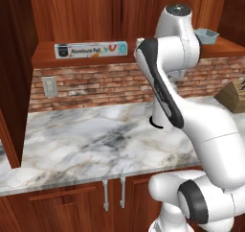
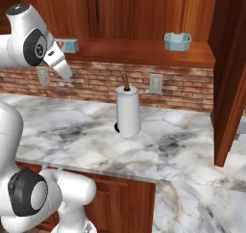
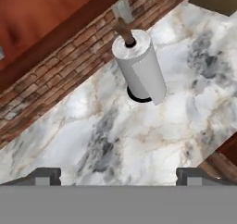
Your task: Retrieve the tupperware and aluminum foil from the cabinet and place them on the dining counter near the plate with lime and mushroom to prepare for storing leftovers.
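I have the arm folded high over the marble counter, wrist tipped down, and I judge that posture as a staging one: nothing has been collected yet, and both targets sit on the open wooden cabinet shelf above the brick backsplash. The aluminum foil box lies lengthwise along the shelf's front edge toward its left end, label facing out, which should make it easy to pinch across its narrow side. The tupperware, a pale blue open tub, stands upright well apart from it near the shelf's right end, close to the cabinet's side wall. Between them, down on the counter, a paper towel roll stands on its holder a little out from the backsplash; my hand camera looks down on it at a slant, so I would want to clear it when reaching up. The gripper hangs over bare marble with its fingertips spread wide, holding nothing and touching nothing. The dining counter and plate are not in sight from here.
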